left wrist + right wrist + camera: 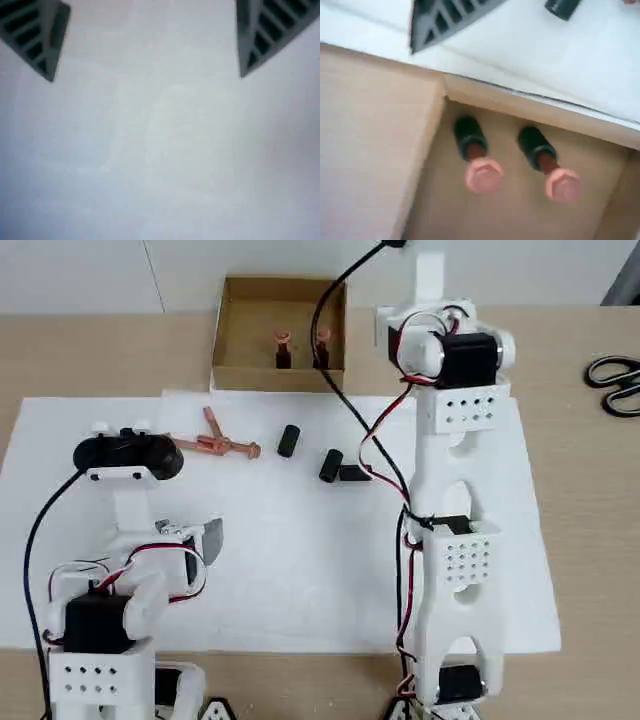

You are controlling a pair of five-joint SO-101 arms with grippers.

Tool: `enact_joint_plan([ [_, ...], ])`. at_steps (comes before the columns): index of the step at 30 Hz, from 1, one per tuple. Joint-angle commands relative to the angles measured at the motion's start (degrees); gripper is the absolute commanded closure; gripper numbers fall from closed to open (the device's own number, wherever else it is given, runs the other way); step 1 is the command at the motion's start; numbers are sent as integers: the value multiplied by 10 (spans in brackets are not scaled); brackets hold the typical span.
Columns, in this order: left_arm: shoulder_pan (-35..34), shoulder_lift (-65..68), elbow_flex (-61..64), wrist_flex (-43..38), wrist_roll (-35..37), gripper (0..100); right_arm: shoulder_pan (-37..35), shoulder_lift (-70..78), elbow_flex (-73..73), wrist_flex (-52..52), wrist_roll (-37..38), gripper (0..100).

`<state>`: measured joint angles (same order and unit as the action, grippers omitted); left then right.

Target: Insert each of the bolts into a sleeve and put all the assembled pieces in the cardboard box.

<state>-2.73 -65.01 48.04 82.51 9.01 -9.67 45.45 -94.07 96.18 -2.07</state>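
Left fingers gape over sheet; sleeved bolts inside cardboard box.

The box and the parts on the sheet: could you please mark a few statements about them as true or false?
1. The box holds two assembled pieces. True.
2. Three bolts lie loose on the sheet. False: there are two bolts.
3. Three sleeves lie on the sheet. True.
4. The left gripper holds a sleeve. False: its fingers are apart over bare sheet.
5. The scissors lie in the box. False: they lie on the table, off the sheet.
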Motion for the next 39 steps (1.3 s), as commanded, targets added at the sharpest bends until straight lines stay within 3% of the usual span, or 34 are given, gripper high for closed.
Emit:
enact_joint_plan([
  [1, 0, -6, -5, -11, -3, 775, 7, -11, -18, 7, 1, 862],
  [6, 0, -6, -6, -11, -3, 775, 4, -39, 81, 7, 36, 862],
  [13, 0, -6, -6, -11, -3, 775, 8, -201, 310, 1, 33, 861],
  [22, 0, -6, -6, -11, -3, 775, -8, -312, 431, 1, 33, 862],
  [29, 0, -6, -6, -11, -3, 775, 0, -312, 496, -1, 19, 859],
  [33, 0, -6, -6, -11, -3, 775, -7, -271, 505, -1, -38, 860],
  [39, 0, -6, -6, -11, -3, 775, -36, -184, 515, -3, -46, 862],
])
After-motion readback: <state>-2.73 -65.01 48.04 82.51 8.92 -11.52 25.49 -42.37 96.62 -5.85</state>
